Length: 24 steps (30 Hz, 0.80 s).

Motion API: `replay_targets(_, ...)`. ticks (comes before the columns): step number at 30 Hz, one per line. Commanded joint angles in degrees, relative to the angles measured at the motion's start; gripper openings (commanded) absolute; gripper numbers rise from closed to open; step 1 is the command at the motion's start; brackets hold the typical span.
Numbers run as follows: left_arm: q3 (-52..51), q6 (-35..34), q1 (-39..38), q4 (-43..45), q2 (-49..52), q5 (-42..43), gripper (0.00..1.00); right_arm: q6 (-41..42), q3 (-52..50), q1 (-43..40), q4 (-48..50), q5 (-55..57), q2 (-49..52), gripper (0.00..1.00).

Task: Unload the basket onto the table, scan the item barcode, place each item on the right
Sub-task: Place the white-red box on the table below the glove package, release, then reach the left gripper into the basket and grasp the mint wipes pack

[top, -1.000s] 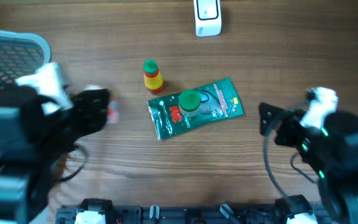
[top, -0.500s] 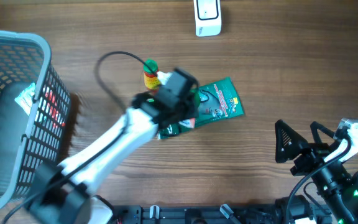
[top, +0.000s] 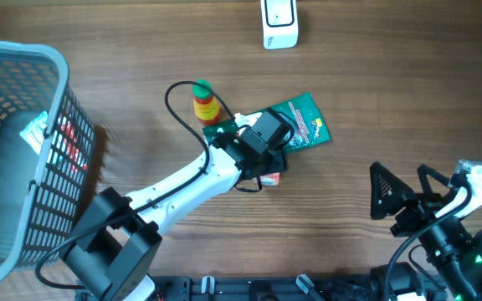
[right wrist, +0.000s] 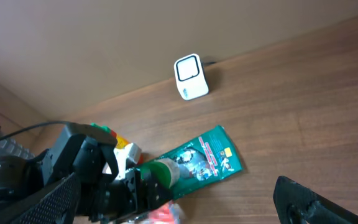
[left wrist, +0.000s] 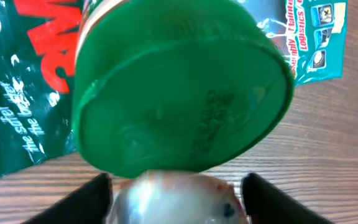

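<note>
Jar lid fills left wrist view; overhead, left arm hides it.

Green-lidded jar on green packet, white scanner well apart

I see a green jar lid over a dark green pouch lettered red and white. The small bottle is yellow and red, green-capped. White scanner, grey mesh basket, brown wood-grain table.
</note>
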Motion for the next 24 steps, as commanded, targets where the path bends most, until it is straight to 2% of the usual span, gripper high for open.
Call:
replay_targets(1,0.9,0.83,1.57,-0.28,-1.79,-1.7,1.0,-0.83,0.48,-0.17,-0.42,-0.5,-0.66,1.0)
replay_targets(5,3.93,4.0,2.78,-3.13,-7.58,-5.33,1.0,-0.83,0.48,-0.17,-0.79,-0.52,-0.66,1.0)
replay_targets(9,8.04,7.74,3.85,-8.72,-16.13,-12.9,1.0,-0.76,0.46,-0.17,-1.2,-0.55,-0.63,1.0)
replay_targets(12,9.77,11.56,4.87,-8.87,-24.02,-17.62,1.0,-0.57,0.31,-0.17,-2.01,-0.59,-0.63,1.0)
replay_targets(15,9.99,12.02,7.54,-9.27,-32.48,-24.46,1.0,1.77,-0.35,-0.17,-2.43,-0.74,-0.61,1.0)
replay_targets(19,9.99,14.49,16.68,-10.93,-42.1,-28.46,1.0,2.01,-0.46,-0.17,-3.08,-0.74,-0.48,1.0)
replay_targets(24,9.99,14.51,36.3,-12.15,-48.72,-29.51,1.0,3.67,-0.46,-0.17,-3.21,-0.74,-0.48,1.0)
